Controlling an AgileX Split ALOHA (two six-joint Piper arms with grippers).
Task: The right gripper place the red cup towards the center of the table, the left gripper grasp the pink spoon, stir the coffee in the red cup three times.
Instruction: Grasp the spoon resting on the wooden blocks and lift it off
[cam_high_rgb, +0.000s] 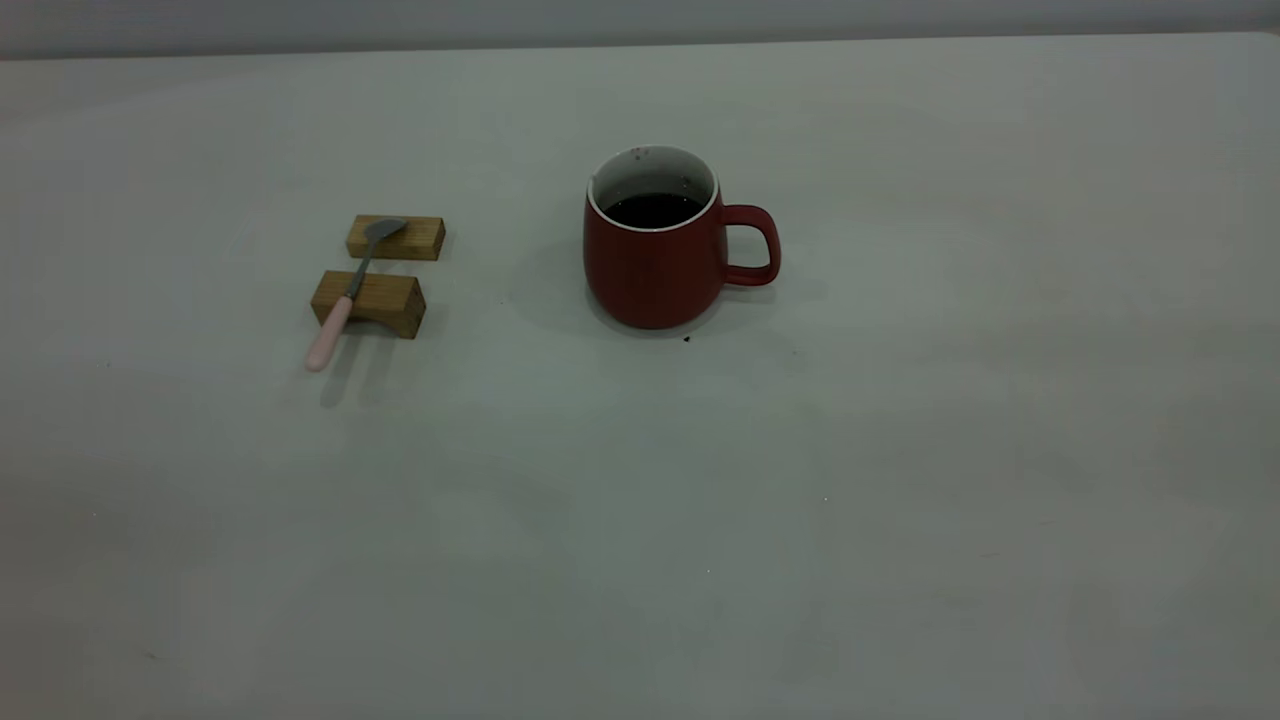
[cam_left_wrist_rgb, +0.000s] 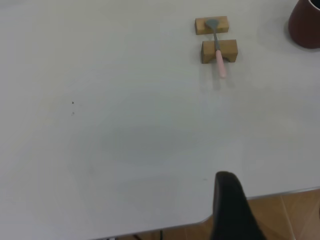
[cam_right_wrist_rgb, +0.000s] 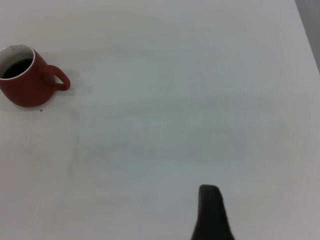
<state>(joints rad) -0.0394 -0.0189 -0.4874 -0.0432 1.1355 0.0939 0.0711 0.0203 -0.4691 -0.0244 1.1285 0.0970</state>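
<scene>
while the pink spoon (cam_high_rgb: 345, 300) rests on blocks (cam_high_rgb: 368, 302), red cup (cam_high_rgb: 655, 255) upright

Pink spoon (cam_high_rgb: 345, 296) on blocks (cam_high_rgb: 368, 301), left of cup (cam_high_rgb: 655, 260)

Wall: plain grey band (cam_high_rgb: 640, 20) behind the table's far edge.
Floor: brown, tile-like (cam_left_wrist_rgb: 290, 215), showing past the table's near edge in the left wrist view.
Light: soft and even, faint shadows.

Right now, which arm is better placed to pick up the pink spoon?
Left. The pink spoon lies on wooden blocks left of the red cup, on the left gripper's side.
</scene>
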